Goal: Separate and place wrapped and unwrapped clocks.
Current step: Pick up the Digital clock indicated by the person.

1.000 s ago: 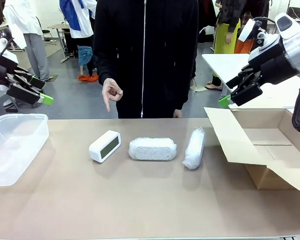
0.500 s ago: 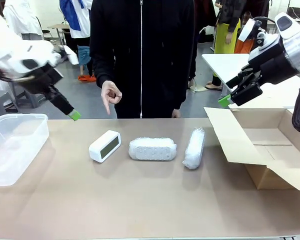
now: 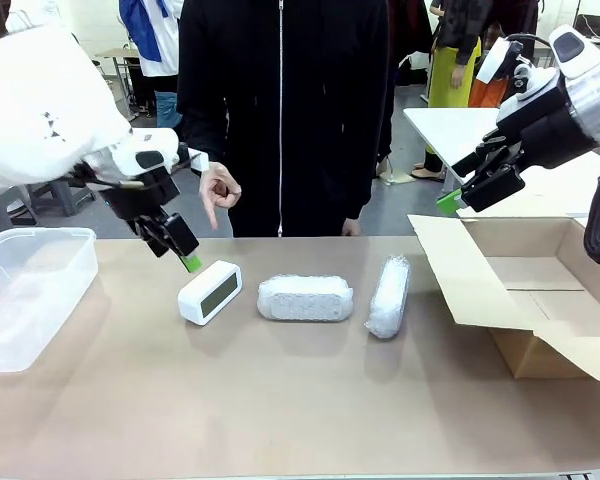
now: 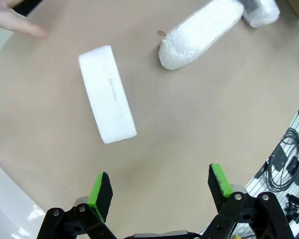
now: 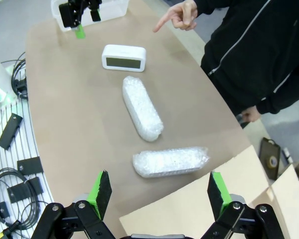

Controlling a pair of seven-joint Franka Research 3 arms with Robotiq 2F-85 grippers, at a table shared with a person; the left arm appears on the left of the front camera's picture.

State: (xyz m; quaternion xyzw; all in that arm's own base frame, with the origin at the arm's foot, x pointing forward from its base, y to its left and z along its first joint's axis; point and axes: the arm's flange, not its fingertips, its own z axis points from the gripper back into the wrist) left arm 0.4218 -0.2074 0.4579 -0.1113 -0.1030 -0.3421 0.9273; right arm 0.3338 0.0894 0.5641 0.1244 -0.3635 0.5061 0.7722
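Unwrapped clock (image 3: pixel 210 292), just one, lies on the table (image 3: pixel 280 400) next to two wrapped bundles (image 3: pixel 305 298), all between the clear tub (image 3: pixel 80 246) and the open cardboard box (image 3: pixel 515 355). The left gripper (image 3: pixel 185 255) hangs just beside the clock.

Left wrist view: its fingers (image 4: pixel 100 191) are spread wide above the clock.

Right wrist view: the right gripper (image 5: pixel 157 186) is spread too, well back from all three.

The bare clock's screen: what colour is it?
The white rectangular plastic clock has a dark grey screen; the right wrist view shows it best.
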